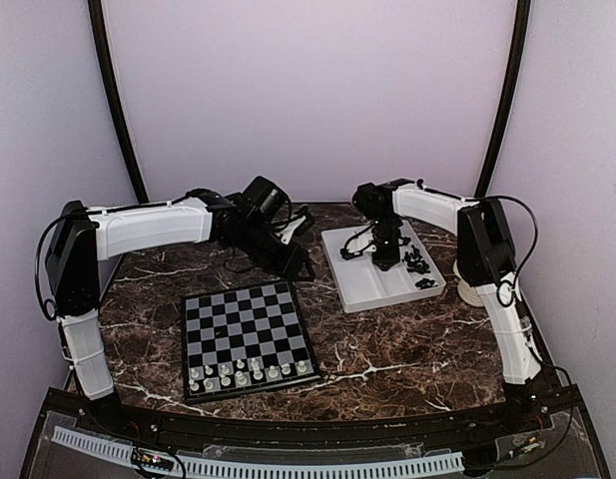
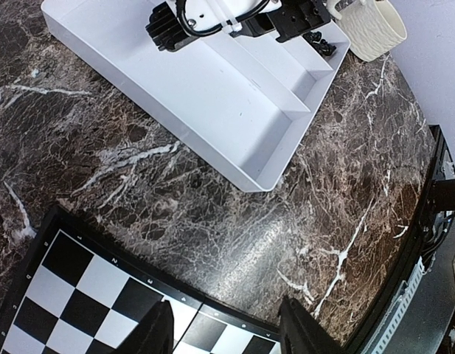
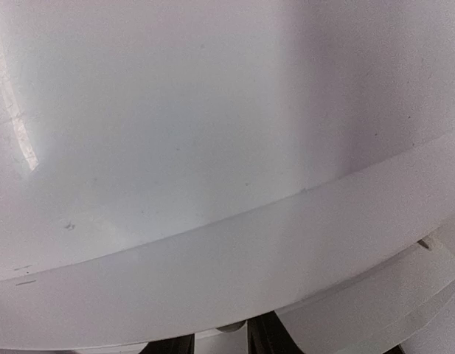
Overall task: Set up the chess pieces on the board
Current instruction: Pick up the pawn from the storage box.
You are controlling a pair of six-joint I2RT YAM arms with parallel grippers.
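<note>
- Chessboard (image 1: 246,321) lies flat on the dark marble table (image 1: 387,349), in front of the left arm and left of centre.
- White chess pieces (image 1: 250,373) stand on the board's two nearest rows. The rest of its squares are bare.
- Black chess pieces (image 1: 419,263) lie in a loose heap in the narrow right compartment of a white tray (image 1: 355,271). The tray sits beyond the board's far right corner, apart from the board.
- Left gripper (image 2: 226,330) hangs over the far right edge of the board. Its two dark fingers (image 2: 155,333) are spread, with nothing between them.
- Right gripper (image 1: 387,259) is down inside the tray, close to the divider and just left of the black heap. I cannot tell which compartment the tips are in.
- Its wrist camera sees almost only the tray's white plastic. The two fingertips (image 3: 265,341) peek in at the bottom edge with a narrow gap between them. Something small and pale shows in that gap, but I cannot tell whether it is a pinched piece or whether the tips have met.
- Cream ribbed mug (image 2: 367,29) stands on the table just beyond the tray's right end.
</note>
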